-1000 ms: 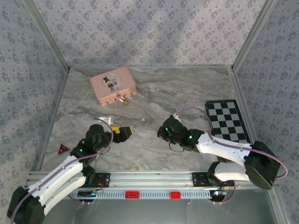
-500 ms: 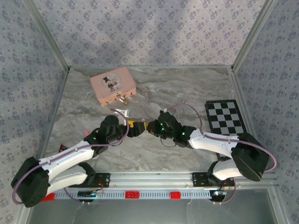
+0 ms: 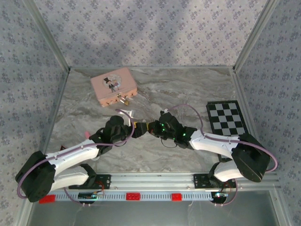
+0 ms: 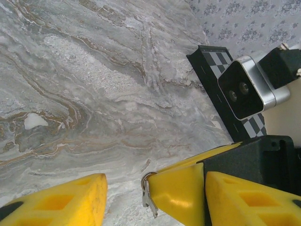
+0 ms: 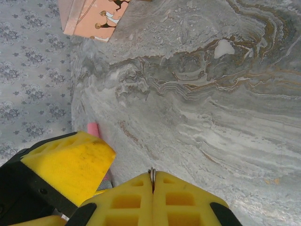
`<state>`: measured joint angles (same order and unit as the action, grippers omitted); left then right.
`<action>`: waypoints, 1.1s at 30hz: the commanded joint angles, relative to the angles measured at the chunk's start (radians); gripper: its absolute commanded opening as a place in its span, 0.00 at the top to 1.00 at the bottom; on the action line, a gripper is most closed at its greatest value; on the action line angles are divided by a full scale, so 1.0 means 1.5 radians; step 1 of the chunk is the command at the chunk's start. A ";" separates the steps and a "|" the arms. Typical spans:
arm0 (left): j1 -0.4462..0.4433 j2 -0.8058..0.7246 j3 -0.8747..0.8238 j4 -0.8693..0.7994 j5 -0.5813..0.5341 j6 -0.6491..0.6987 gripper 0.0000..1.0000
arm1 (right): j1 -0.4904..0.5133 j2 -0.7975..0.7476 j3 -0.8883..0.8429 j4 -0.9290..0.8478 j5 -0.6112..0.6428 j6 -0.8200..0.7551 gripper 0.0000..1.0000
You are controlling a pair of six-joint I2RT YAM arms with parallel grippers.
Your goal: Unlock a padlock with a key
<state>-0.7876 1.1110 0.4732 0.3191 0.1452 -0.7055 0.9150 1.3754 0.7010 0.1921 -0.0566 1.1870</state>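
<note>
The tiny brass padlock (image 3: pixel 123 100) hangs on the front of the pink box (image 3: pixel 113 85) at the back left. My right gripper (image 3: pixel 151 127) is shut on a small silver key (image 4: pixel 148 195) and its ring (image 5: pixel 152 173), low over the middle of the table. The key pokes out from between its yellow fingertips (image 4: pixel 181 193). My left gripper (image 3: pixel 139 128) meets it head-on, open, with one finger (image 4: pixel 56 202) left of the key and the other (image 4: pixel 249 197) beyond the right gripper's tips. The left finger (image 5: pixel 70 165) stands apart from the key.
A black-and-white checkerboard (image 3: pixel 228 122) lies at the right. A pink stick (image 3: pixel 87 135) lies beside the left arm and shows again (image 5: pixel 94 129) behind the left finger. The pink box corner (image 5: pixel 94 16) is far ahead. Patterned walls close three sides.
The left arm has swung right and forward to the middle, and its jaws have narrowed around the right gripper's tips. The right gripper shifted left with the key, then held still.
</note>
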 commanded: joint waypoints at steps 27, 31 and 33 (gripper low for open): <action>-0.004 -0.029 0.005 -0.032 -0.026 0.018 0.58 | 0.014 -0.018 0.000 0.031 0.027 0.011 1.00; -0.005 -0.023 0.007 -0.038 -0.026 0.026 0.59 | 0.014 -0.017 -0.003 0.040 0.028 0.014 1.00; -0.004 -0.021 0.007 -0.038 -0.026 0.029 0.62 | 0.014 -0.018 -0.006 0.048 0.028 0.018 1.00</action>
<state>-0.7876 1.0847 0.4732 0.2806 0.1139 -0.6888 0.9302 1.3685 0.6991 0.2222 -0.0372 1.1938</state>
